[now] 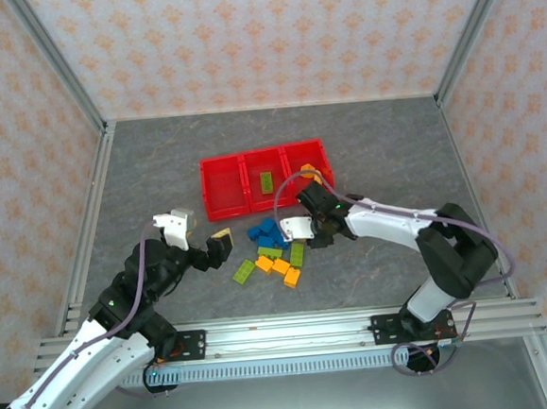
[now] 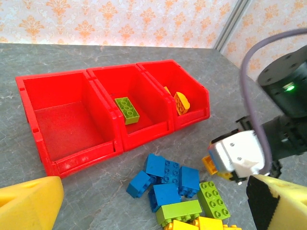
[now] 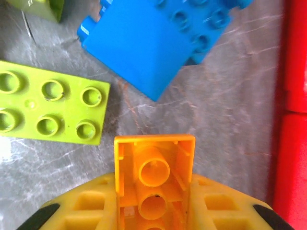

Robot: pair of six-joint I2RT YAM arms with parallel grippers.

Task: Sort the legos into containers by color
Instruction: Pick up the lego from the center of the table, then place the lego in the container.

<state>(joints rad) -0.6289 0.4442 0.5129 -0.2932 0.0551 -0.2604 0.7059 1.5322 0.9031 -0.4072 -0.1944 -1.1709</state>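
My right gripper [image 3: 154, 191] is shut on an orange brick [image 3: 154, 163], held hollow side up just above the mat. From above, that gripper [image 1: 315, 228] hovers at the right of the lego pile. The pile holds blue bricks [image 1: 268, 233], lime bricks [image 1: 297, 254] and orange bricks [image 1: 278, 266]. Behind it stands the red row of containers [image 1: 227, 211]: a lime brick [image 2: 127, 110] lies in the middle bin and orange pieces [image 2: 181, 102] in the right one. My left gripper [image 1: 198, 231] hangs open left of the pile, nothing between its fingers.
A lime brick [image 3: 48, 108] and a blue brick [image 3: 148, 43] lie close ahead of the right gripper, with a red bin wall [image 3: 292, 120] to its right. Aluminium rails [image 1: 284, 332] edge the mat in front, and a frame post [image 1: 84, 210] runs along the left.
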